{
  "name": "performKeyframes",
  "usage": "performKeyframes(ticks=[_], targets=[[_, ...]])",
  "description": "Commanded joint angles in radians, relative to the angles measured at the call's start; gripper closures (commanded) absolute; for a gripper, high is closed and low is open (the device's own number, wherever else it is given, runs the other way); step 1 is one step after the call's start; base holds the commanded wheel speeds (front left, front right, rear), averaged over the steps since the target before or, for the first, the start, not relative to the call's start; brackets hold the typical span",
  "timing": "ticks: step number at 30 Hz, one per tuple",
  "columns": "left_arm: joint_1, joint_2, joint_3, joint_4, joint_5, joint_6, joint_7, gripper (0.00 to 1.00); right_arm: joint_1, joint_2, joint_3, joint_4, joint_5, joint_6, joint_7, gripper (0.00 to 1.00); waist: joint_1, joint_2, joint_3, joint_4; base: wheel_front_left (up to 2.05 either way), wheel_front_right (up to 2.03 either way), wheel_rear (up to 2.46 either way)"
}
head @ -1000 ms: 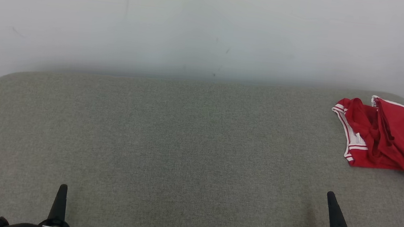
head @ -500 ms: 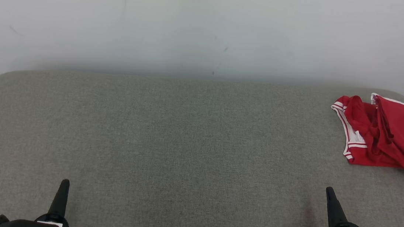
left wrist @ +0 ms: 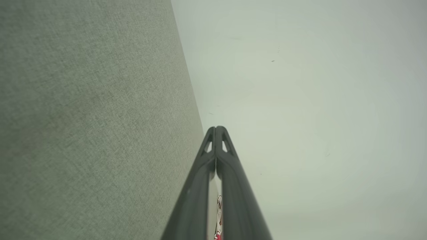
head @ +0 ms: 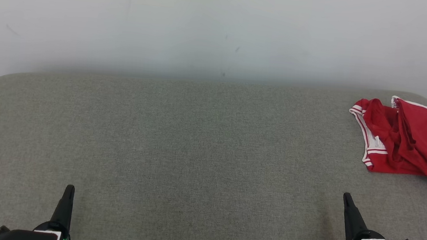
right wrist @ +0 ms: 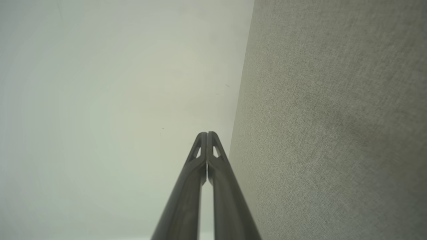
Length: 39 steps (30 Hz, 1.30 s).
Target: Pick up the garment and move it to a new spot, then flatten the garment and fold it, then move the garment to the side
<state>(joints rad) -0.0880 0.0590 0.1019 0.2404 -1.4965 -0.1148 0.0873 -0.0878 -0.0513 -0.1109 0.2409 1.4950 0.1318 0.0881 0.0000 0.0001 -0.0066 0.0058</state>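
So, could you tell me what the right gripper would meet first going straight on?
Probably the wall: the right gripper points over the grey surface, left of the garment, though depth is unclear.

Place is looking like a plain robot test lab, not certain. Grey fabric pad (head: 194, 153) is lying beneath left gripper (head: 70, 187) and right gripper (head: 345, 195); blank white wall (head: 207, 25) is standing ahead of them, lightly scuffed.
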Motion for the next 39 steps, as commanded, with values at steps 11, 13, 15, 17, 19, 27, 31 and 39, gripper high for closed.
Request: performKeyframes(ticks=[11,13,15,17,19,27,31,39], targets=[[-0.024,-0.009,0.013,0.006,-0.099,-0.017,0.025,1.00,-0.021,0.002,-0.004,0.003,0.098,-0.002,0.024,1.00,0.0000,-0.0001,0.007,-0.004,0.00,0.00,0.00],[-0.025,-0.010,0.014,0.006,-0.109,-0.020,0.028,1.00,-0.024,0.002,-0.004,0.004,0.113,-0.002,0.027,1.00,0.0000,-0.0001,0.009,-0.005,0.00,0.00,0.00],[-0.027,-0.011,0.015,0.007,-0.122,-0.019,0.031,1.00,-0.026,0.002,-0.004,0.005,0.124,-0.002,0.030,1.00,0.0000,-0.0001,0.010,-0.006,0.00,0.00,0.00],[-0.027,-0.011,0.015,0.007,-0.119,-0.019,0.030,1.00,-0.025,0.002,-0.004,0.005,0.119,-0.002,0.030,1.00,0.0000,-0.0001,0.010,-0.006,0.00,0.00,0.00],[-0.026,-0.011,0.015,0.007,-0.118,-0.018,0.030,1.00,-0.024,0.002,-0.004,0.005,0.118,-0.002,0.030,1.00,0.0000,-0.0001,0.010,-0.006,0.00,0.00,0.00],[-0.026,-0.011,0.014,0.006,-0.118,-0.018,0.030,1.00,-0.024,0.002,-0.004,0.004,0.118,-0.002,0.029,1.00,0.0000,-0.0001,0.010,-0.006,0.00,0.00,0.00],[-0.026,-0.011,0.015,0.006,-0.118,-0.018,0.030,1.00,-0.024,0.002,-0.004,0.005,0.118,-0.002,0.029,1.00,0.0000,-0.0001,0.010,-0.006,0.00,0.00,0.00],[-0.026,-0.010,0.014,0.006,-0.118,-0.018,0.030,1.00,-0.024,0.002,-0.004,0.004,0.119,-0.002,0.029,1.00,0.0000,-0.0001,0.010,-0.006,0.00,0.00,0.00]])
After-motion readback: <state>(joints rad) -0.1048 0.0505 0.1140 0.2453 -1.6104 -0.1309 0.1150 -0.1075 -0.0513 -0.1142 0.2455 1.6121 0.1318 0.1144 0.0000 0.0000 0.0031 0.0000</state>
